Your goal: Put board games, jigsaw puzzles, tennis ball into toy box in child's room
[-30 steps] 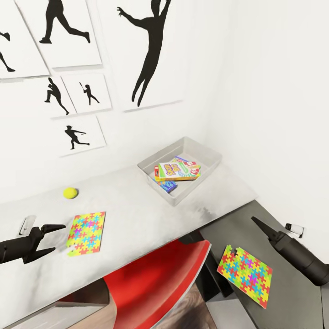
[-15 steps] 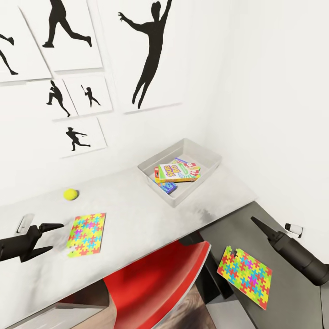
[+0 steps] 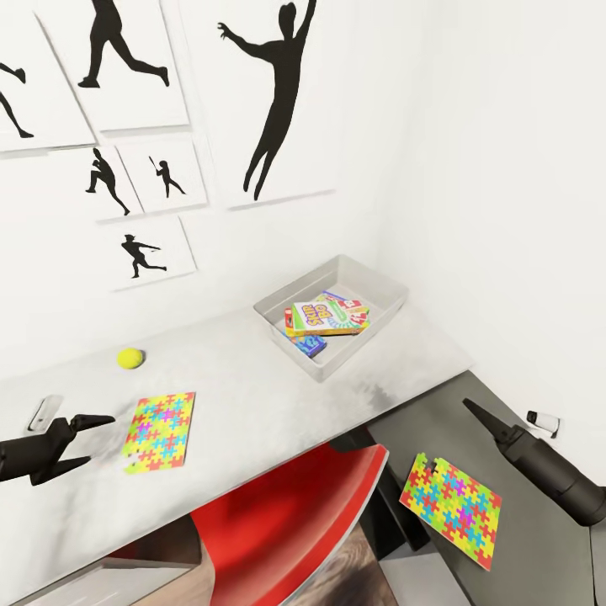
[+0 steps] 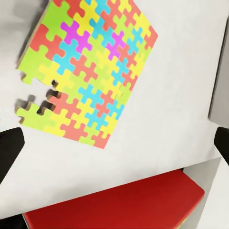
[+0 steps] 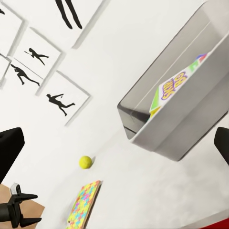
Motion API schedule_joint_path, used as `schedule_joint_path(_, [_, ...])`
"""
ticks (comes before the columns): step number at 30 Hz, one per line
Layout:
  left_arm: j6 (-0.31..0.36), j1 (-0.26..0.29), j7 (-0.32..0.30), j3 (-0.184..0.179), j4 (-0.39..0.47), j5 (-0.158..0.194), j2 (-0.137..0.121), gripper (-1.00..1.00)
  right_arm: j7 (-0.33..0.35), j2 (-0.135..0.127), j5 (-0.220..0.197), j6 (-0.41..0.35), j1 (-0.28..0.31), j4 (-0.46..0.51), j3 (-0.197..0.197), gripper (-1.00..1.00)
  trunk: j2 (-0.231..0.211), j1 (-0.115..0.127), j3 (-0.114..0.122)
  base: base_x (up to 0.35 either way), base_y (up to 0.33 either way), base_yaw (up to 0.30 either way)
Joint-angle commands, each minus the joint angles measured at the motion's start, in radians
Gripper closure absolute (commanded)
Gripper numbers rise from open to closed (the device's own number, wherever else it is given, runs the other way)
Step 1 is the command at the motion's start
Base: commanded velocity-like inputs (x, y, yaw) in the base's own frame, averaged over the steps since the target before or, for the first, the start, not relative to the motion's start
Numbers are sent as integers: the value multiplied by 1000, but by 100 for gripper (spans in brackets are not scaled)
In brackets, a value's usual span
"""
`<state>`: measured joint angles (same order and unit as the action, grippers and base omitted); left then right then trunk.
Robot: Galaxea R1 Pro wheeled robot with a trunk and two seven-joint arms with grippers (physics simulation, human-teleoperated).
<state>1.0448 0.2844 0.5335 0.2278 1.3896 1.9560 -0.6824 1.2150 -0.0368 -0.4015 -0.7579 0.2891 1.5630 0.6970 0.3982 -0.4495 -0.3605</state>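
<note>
Nearest in the head view, a red rounded chair seat (image 3: 286, 522) pokes out from under the pale grey tabletop (image 3: 252, 404), its lower part cut off by the picture edge. To its right a second multicoloured jigsaw puzzle board (image 3: 451, 507) lies on a dark grey surface (image 3: 539, 539) below tabletop level, well apart from everything on the tabletop. The right black tool (image 3: 468, 407) hangs over that dark surface; the head view shows only one pointed tip, but the right wrist view shows its two fingers far apart at the frame edges with nothing between them.

At the left, the left black tool (image 3: 91, 438) hovers just beside the first multicoloured jigsaw puzzle board (image 3: 160, 430), spread wide and empty. The left wrist view shows what the head view barely resolves: a few pieces at one corner of this board (image 4: 88, 69) stand loose, with gaps around them.

Farther back sits one small yellow-green tennis ball (image 3: 129, 358), alone on the tabletop. Beyond, toward the corner, the shallow light grey toy box (image 3: 383, 290) holds a stack of board games (image 3: 326, 320): a yellow and green box on top, partly covering others, so their count is hard to tell. Black silhouette posters (image 3: 282, 93) on the white wall are cut off at the top.

So: two puzzles, one ball, one toy box.
</note>
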Motion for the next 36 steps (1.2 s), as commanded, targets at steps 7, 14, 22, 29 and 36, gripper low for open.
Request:
schedule_joint_path(7, [2,1,10,-2,3,5,1,-100,0,0,-3,-5,1,0,1,-100,2,-1,-2,0,0,0])
schedule_joint_path(14, [2,1,10,-4,3,4,0,-100,6,0,-3,-4,1,0,0,-100,2,-1,1,0,0,-38])
schedule_joint_path(22, [2,1,10,-4,4,3,-1,-100,9,0,-3,-5,1,0,0,-100,2,-1,12,-134,0,-152])
schedule_joint_path(29, [2,1,10,-4,4,4,-7,-100,9,0,-3,-6,1,0,1,-100,2,-1,22,-130,0,-169])
schedule_joint_path(36, [2,1,9,-5,4,3,-32,-100,9,0,-3,-5,1,0,0,-100,2,-1,32,-14,0,-170])
